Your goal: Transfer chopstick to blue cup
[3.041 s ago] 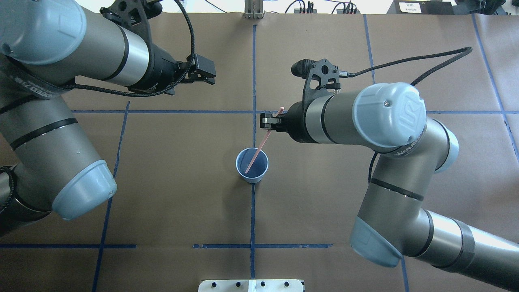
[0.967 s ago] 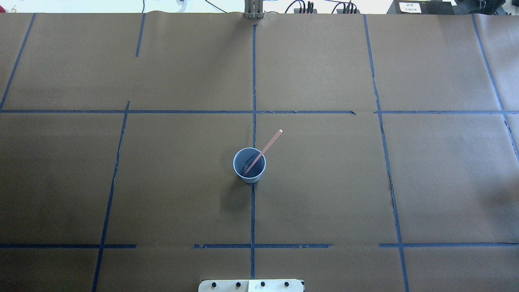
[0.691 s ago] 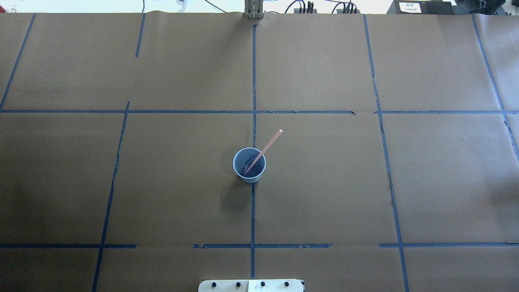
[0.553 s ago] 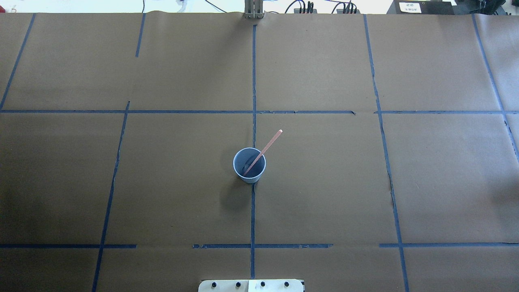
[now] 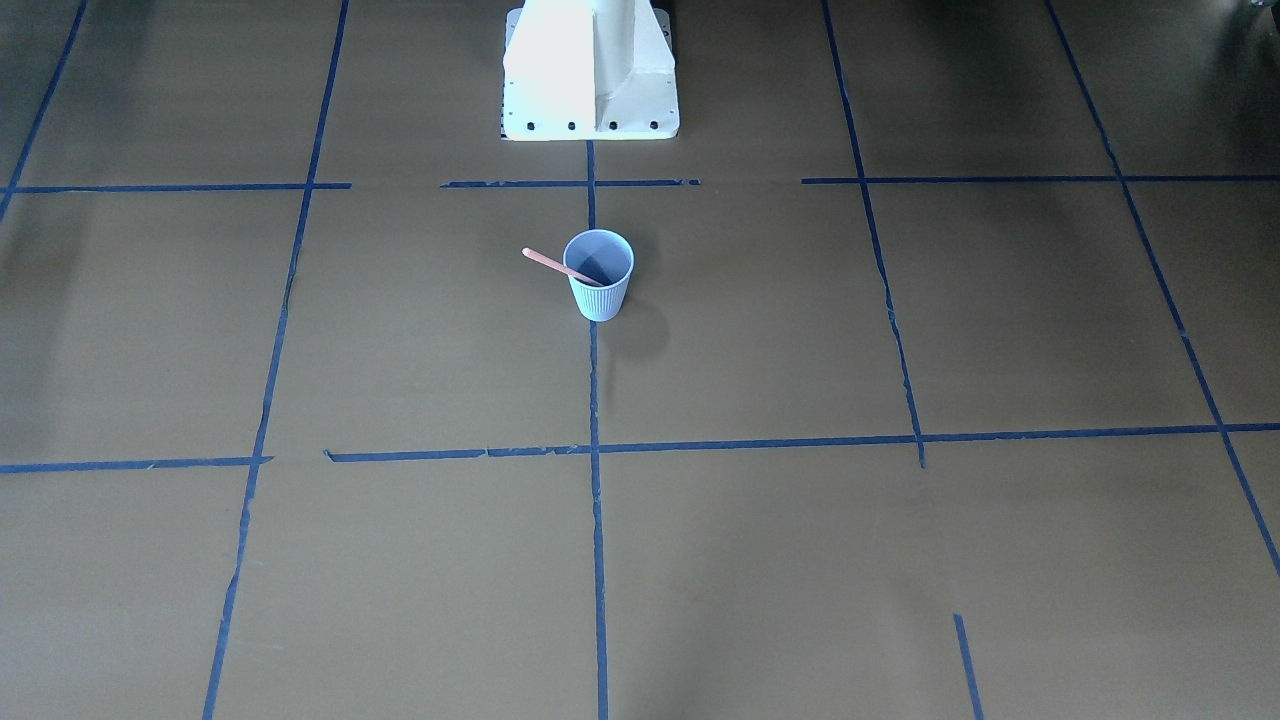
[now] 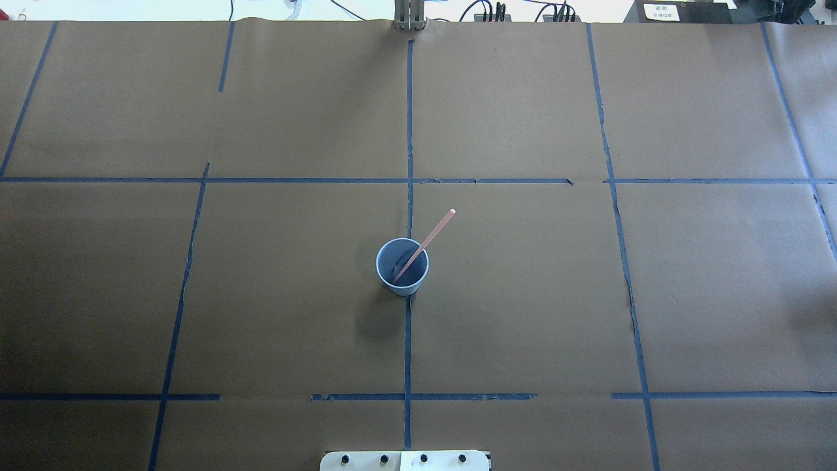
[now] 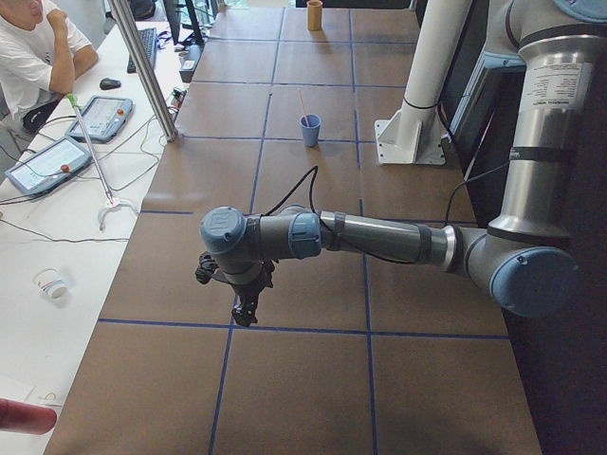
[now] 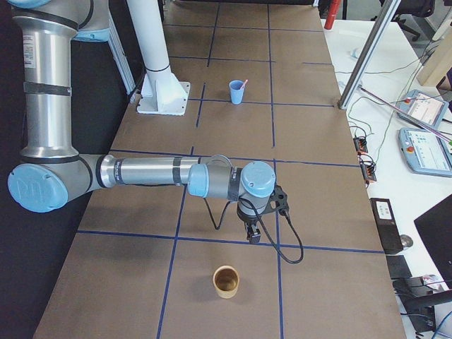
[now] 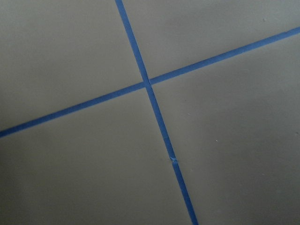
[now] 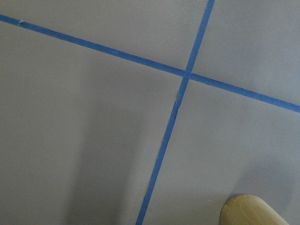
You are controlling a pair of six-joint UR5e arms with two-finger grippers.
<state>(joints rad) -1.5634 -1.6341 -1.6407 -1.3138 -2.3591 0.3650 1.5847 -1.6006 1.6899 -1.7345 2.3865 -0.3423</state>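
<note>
The chopstick (image 6: 433,233) stood in the blue cup (image 6: 405,288). Its lower end was down inside against the wall on the robot's left, and its shaft leaned across the rim on the far right, with the upper part projecting out over the table (image 6: 588,294). The cup was upright on the centre tape line (image 6: 407,340).

Three seconds earlier the right gripper had been pinching the stick above the cup, with the left arm raised nearby. Both arms were now absent from the overhead and front-facing views, and the stick rested unsupported. Over the last second neither cup nor stick showed any shift.

The left gripper (image 7: 245,310) hung pointing down over a tape crossing at the table's left end, well apart from the cup. The right gripper (image 8: 252,234) hung likewise at the right end, near a tan cup (image 8: 226,281). Both appeared only in the side views, and the wrist cameras showed no fingers, so whether either was spread or pressed together could not be told.

Assessment: the stick had been released and the arms withdrawn. The transfer appeared complete, with no further handling evidently required. The lean seemed stable.
</note>
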